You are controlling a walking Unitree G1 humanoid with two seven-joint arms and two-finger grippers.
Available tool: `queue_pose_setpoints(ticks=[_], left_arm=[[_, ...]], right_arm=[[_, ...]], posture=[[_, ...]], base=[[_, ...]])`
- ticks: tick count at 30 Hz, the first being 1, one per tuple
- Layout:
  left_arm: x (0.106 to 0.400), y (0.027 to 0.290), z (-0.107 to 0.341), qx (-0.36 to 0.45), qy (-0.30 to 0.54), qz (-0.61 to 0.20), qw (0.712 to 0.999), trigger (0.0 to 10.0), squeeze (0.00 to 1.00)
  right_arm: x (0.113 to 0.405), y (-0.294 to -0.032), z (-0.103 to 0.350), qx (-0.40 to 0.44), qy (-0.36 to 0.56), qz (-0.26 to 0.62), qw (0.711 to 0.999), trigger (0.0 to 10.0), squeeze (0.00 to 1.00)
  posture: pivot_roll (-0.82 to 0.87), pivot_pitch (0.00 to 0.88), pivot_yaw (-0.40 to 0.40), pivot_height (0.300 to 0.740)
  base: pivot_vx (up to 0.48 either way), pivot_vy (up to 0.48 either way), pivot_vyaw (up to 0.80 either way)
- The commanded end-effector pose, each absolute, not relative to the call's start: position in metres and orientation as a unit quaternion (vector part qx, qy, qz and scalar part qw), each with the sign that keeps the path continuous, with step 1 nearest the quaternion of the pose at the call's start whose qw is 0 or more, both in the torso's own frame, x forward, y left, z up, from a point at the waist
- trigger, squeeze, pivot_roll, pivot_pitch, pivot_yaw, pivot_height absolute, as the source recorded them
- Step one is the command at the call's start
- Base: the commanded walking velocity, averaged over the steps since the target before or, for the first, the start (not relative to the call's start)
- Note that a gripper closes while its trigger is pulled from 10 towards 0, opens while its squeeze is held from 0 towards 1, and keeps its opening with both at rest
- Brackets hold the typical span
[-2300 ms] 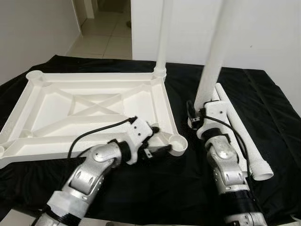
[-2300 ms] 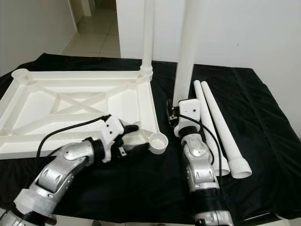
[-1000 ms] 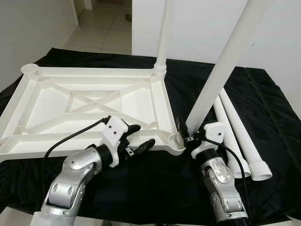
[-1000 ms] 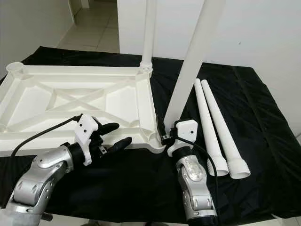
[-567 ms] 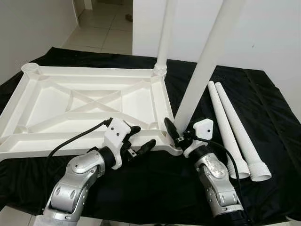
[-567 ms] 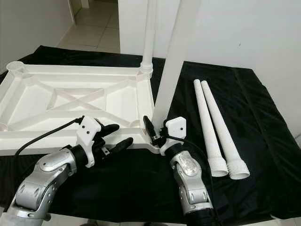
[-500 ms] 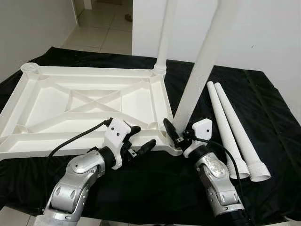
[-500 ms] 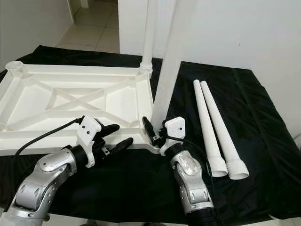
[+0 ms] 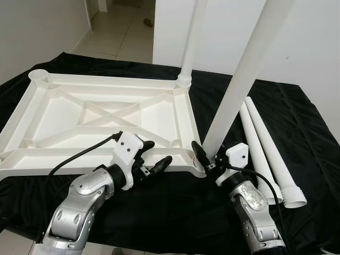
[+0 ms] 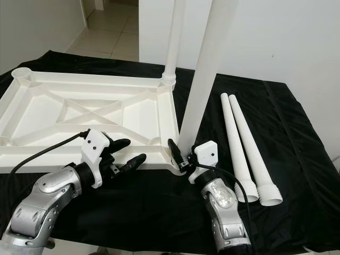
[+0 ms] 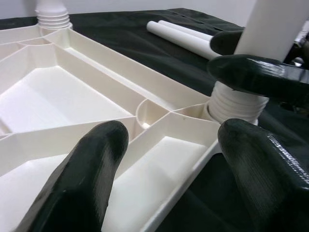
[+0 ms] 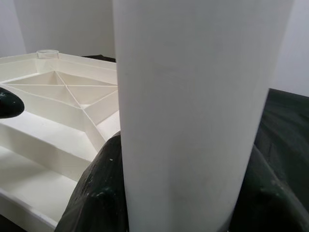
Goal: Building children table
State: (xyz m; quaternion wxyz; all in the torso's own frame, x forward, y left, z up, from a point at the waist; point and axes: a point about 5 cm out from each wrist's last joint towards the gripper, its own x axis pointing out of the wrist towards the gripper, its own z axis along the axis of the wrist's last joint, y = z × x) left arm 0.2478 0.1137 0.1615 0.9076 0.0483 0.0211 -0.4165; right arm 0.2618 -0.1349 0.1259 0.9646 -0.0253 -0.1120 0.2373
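The white tabletop (image 9: 58, 114) lies upside down on a black cloth. One white leg (image 9: 192, 37) stands fitted in its far right corner. My right gripper (image 9: 208, 158) is shut on a second leg (image 9: 241, 74) low on its shaft. That leg leans to the right, and its ribbed end (image 11: 236, 104) sits at the near right corner socket. My left gripper (image 9: 155, 154) is open at the tabletop's near rim, left of that corner. One finger (image 11: 82, 179) is over the ribs, the other (image 11: 260, 169) over the cloth, holding nothing.
Two loose legs (image 9: 265, 149) lie side by side on the black cloth (image 9: 297, 117) to the right, flared ends toward me. A white wall rises behind the table, and a tiled doorway (image 9: 122, 32) opens at the back left.
My right gripper brought its leg from above the cloth to the near right corner socket, and its tilt has kept shifting. My left gripper drew back left from that corner, still open.
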Motion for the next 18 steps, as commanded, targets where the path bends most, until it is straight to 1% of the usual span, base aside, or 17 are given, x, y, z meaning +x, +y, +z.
queue_pose_setpoints(ticks=[1,4,7,9,10,12,18], left_arm=[[0.249,0.116,0.164,0.051,0.018,-0.399,0.915,10.0,0.00],[0.249,0.117,0.165,0.052,0.018,-0.399,0.915,10.0,0.00],[0.250,0.119,0.165,0.056,0.019,-0.400,0.915,10.0,0.00],[0.251,0.120,0.166,0.058,0.019,-0.400,0.914,10.0,0.00],[0.252,0.122,0.167,0.062,0.018,-0.398,0.915,10.0,0.00],[0.253,0.123,0.168,0.061,0.017,-0.396,0.916,10.0,0.00],[0.252,0.125,0.169,0.062,0.016,-0.392,0.918,10.0,0.00]], right_arm=[[0.257,-0.142,0.107,-0.024,-0.064,0.228,0.971,10.0,0.00],[0.256,-0.143,0.106,-0.020,-0.061,0.227,0.972,10.0,0.00],[0.254,-0.142,0.105,-0.034,-0.061,0.243,0.967,10.0,0.00],[0.253,-0.142,0.106,-0.050,-0.066,0.251,0.964,10.0,0.00],[0.252,-0.142,0.105,-0.083,-0.076,0.262,0.959,10.0,0.00],[0.250,-0.143,0.104,-0.093,-0.077,0.268,0.956,10.0,0.00],[0.247,-0.144,0.103,-0.097,-0.081,0.269,0.955,10.0,0.00]], posture=[[0.18,0.040,-0.067,0.740],[0.18,0.038,-0.064,0.740],[0.18,0.034,-0.059,0.740],[0.18,0.035,-0.057,0.740],[0.18,0.037,-0.057,0.740],[0.18,0.038,-0.058,0.740],[0.18,0.041,-0.058,0.740]], base=[[0.000,0.000,0.00],[0.000,0.000,0.00],[0.000,0.000,0.00],[0.000,0.000,0.00],[0.000,0.000,0.00],[0.000,0.000,0.00],[0.000,0.000,0.00]])
